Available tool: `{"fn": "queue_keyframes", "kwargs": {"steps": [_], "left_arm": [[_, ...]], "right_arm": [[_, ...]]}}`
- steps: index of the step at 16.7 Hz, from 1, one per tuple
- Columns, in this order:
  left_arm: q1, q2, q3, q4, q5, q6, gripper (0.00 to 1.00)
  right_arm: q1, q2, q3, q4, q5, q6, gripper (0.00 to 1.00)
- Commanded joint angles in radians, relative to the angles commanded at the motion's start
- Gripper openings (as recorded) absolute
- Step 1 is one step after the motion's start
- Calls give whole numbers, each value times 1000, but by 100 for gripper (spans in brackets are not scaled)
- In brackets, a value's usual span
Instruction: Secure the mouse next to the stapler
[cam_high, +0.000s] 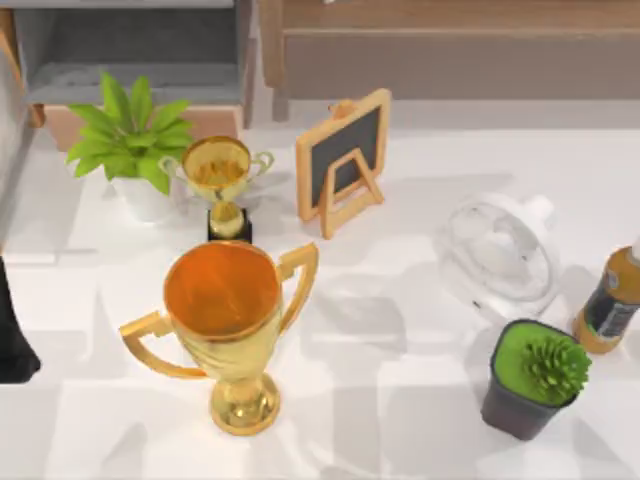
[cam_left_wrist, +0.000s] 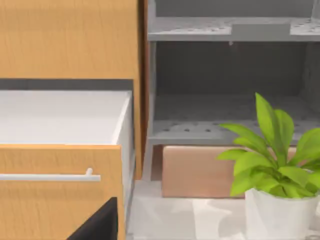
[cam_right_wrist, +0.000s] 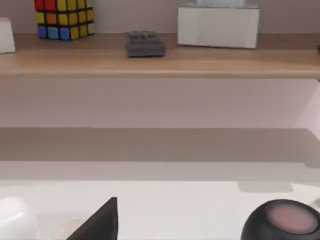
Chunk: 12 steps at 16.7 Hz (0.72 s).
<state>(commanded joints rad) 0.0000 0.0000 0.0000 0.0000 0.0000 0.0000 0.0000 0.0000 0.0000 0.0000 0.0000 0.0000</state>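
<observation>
The mouse is out of view. A small grey ridged object (cam_right_wrist: 144, 44) lies on the wooden shelf (cam_right_wrist: 200, 62) at the back; I cannot tell whether it is the stapler. A dark rounded object with a pale pinkish top (cam_right_wrist: 282, 220) sits low in the right wrist view. My left arm (cam_high: 14, 335) is a dark shape at the table's left edge. A dark wedge of my left gripper (cam_left_wrist: 99, 225) shows before an open drawer (cam_left_wrist: 60, 165). A like wedge of my right gripper (cam_right_wrist: 100, 222) shows above the white table.
A large gold trophy (cam_high: 228, 320) stands centre-left, with a smaller trophy (cam_high: 222, 185) and a potted plant (cam_high: 135, 140) behind it. A chalkboard easel (cam_high: 343, 160), a clear vessel (cam_high: 500, 255), a bottle (cam_high: 610, 305) and a potted succulent (cam_high: 535, 375) fill the right side.
</observation>
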Motion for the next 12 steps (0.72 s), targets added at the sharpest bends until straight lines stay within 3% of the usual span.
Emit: {"fn": "queue_keyframes", "kwargs": {"steps": [6, 12], "left_arm": [[7, 100, 100, -64, 9, 22, 100], [63, 564, 556, -326, 22, 103, 100]], "right_arm": [[0, 0, 0, 0, 0, 0, 100], [0, 0, 0, 0, 0, 0, 100]]}}
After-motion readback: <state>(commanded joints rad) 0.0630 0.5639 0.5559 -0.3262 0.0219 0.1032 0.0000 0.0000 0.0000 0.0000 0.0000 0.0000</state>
